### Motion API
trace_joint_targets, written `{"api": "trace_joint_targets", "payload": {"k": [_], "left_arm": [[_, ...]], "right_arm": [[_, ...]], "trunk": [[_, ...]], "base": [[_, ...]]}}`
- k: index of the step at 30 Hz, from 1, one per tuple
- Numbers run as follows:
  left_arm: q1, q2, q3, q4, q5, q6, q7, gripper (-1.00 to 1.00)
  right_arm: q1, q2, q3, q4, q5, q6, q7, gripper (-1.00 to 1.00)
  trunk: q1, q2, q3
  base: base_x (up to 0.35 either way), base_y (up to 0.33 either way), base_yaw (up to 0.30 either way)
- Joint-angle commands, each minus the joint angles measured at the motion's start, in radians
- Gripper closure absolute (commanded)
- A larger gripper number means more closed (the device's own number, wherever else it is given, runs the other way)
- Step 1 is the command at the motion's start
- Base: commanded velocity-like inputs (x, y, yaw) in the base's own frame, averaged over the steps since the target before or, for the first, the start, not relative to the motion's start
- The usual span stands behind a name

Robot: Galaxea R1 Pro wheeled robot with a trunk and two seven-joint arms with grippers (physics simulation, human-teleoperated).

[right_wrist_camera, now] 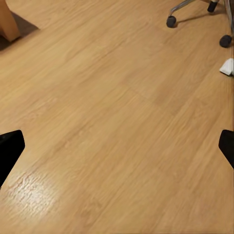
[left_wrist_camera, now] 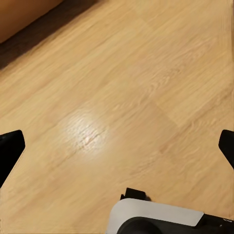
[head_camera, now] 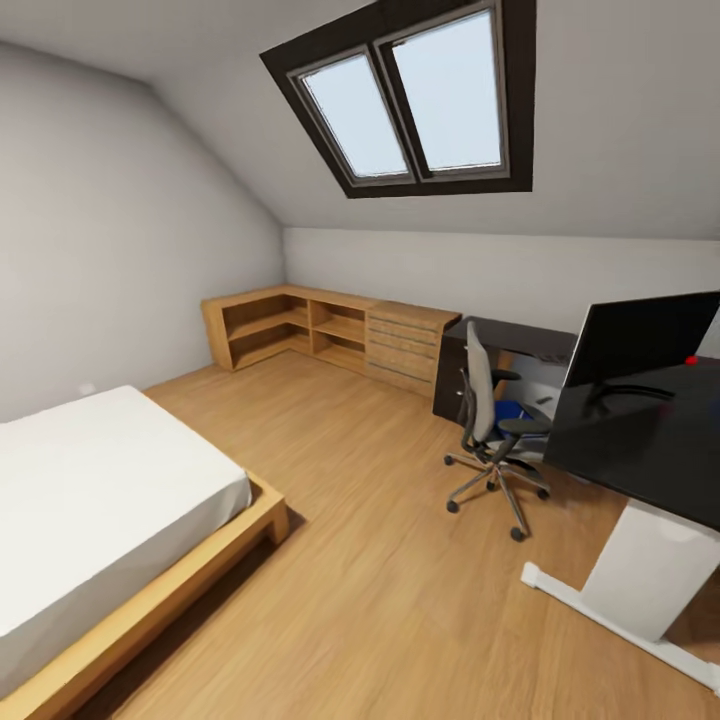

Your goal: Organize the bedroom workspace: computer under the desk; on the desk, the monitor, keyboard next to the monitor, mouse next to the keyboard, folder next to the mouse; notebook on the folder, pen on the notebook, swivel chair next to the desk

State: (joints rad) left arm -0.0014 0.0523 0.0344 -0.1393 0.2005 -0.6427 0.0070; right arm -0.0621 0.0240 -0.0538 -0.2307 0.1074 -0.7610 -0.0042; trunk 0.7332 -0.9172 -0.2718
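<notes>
While the monitor (head_camera: 640, 340) already stands on the desk (head_camera: 650, 440), the folder (head_camera: 512, 412) lies on the swivel chair (head_camera: 490, 420), well beyond both wide-open, empty jaws over bare floor (left_wrist_camera: 122, 97), so most remains.

**Left wrist camera: bare floor under a spread end effector**

I see the light wood floor (left_wrist_camera: 126, 87) running across my feed, its planks slanting, with a glossy bright patch near the middle; the left end effector (left_wrist_camera: 117, 146) stands wide apart, one dark fingertip (left_wrist_camera: 9, 148) at each side edge; a darker shadowed band and a tan wooden edge (left_wrist_camera: 22, 14) sit in one corner; a white-and-black robot part (left_wrist_camera: 156, 217) shows below.
</notes>
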Motion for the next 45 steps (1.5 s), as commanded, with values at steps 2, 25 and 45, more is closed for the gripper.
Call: {"api": "trace_joint_targets", "payload": {"k": [2,25,45], "left_arm": [[0.000,0.000,0.003,0.000,-0.003,-0.002,0.001,-1.00],[0.000,0.000,0.004,0.000,-0.003,-0.002,0.001,-1.00],[0.000,0.000,0.004,0.000,-0.003,-0.002,0.001,-1.00]], "right_arm": [[-0.001,0.001,-0.006,0.001,0.009,-0.003,0.000,-1.00],[-0.001,0.001,-0.006,0.001,0.009,-0.003,0.000,-1.00],[-0.001,0.001,-0.006,0.001,0.011,-0.003,0.000,-1.00]], "trunk": [[0.000,-0.001,-0.001],[0.000,-0.001,-0.001],[0.000,-0.001,-0.001]], "base": [[0.198,0.260,-0.278],[0.079,0.131,-0.278],[0.119,0.305,-0.278]]}}
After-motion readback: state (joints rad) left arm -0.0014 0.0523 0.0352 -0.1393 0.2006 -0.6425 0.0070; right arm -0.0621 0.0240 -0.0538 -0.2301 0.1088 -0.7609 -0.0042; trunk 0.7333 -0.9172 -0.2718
